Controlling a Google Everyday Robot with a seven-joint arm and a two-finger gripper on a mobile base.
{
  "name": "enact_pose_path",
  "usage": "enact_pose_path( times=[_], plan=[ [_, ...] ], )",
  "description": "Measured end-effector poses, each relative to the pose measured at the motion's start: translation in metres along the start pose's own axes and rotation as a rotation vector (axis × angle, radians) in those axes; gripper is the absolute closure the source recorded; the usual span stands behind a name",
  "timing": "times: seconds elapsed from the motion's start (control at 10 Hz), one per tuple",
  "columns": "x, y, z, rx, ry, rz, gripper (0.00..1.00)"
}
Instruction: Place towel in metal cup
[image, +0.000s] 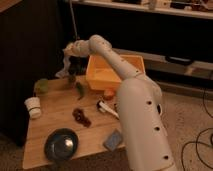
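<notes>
At the table's far left back corner my gripper (68, 50) is shut on the towel (63, 66). The pale cloth hangs straight down from it, and its lower end dangles just above the tabletop. Right beside that lower end stands the small dark metal cup (72, 78). It is hard to make out against the dark background. The towel hangs just left of the cup, and I cannot tell whether they touch. My white arm (116, 60) reaches across the back of the table to get there.
A yellow tub (107, 75) stands at the back right. On the wooden table (45, 130) are a light green cup (41, 86), a white ribbed cup (33, 106), a green item (80, 90), a dark red item (80, 116), a dark bowl (61, 144) and a blue-grey pad (114, 140).
</notes>
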Motion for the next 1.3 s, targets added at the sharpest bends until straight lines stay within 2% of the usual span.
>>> enact_pose_path(
  times=[0.1, 0.6, 1.1, 1.3],
  plan=[
    [-0.01, -0.003, -0.009, -0.001, -0.021, 0.007, 1.0],
    [-0.018, 0.007, -0.011, -0.01, -0.035, -0.024, 1.0],
    [-0.017, 0.019, 0.001, -0.026, -0.032, -0.032, 1.0],
    [-0.011, 0.025, 0.01, -0.024, -0.013, -0.052, 1.0]
  ],
)
